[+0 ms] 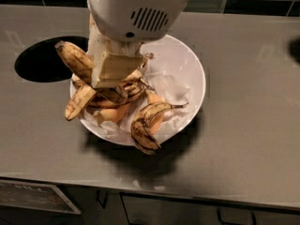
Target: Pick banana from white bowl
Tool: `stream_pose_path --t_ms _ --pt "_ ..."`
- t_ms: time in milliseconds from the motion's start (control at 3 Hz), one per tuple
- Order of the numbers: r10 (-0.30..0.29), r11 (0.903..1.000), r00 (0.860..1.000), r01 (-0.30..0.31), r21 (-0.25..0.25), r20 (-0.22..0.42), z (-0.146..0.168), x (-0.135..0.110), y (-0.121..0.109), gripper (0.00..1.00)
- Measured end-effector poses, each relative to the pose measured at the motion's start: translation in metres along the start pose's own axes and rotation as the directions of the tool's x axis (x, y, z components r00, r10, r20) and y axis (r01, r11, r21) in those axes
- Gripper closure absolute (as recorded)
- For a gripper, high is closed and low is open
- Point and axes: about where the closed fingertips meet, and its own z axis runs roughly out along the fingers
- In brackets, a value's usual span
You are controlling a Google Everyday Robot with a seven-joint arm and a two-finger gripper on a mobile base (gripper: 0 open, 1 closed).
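Observation:
The white bowl (pixel 188 65) stands on the grey counter, lined with crumpled white paper (pixel 171 86). My gripper (pixel 113 71) hangs over the bowl's left side, its pale finger block in front of the long speckled banana (pixel 75 61). The gripper is shut on the banana, which is raised above the bowl's left rim. One end points up and left, another banana (pixel 78 103) hangs down left, outside the rim. The other end of the long banana is hidden behind the gripper.
A short curved banana (pixel 144 123) lies at the bowl's front rim, with pale orange fruit pieces (pixel 112 113) beside it. A dark round hole (pixel 40 63) is cut into the counter left of the bowl. The counter's front edge (pixel 154 191) runs below, with cabinet fronts under it.

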Motion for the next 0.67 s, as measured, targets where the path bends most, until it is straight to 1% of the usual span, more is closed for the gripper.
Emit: stream_pose_path --t_ms 333,667 --pt "0.014 0.9988 1.0 -0.014 -0.046 0.0 -0.013 0.003 0.0 1.0" --pt "0.1 0.9938 0.995 -0.1 -0.049 0.005 -0.054 0.013 -0.015 1.0"
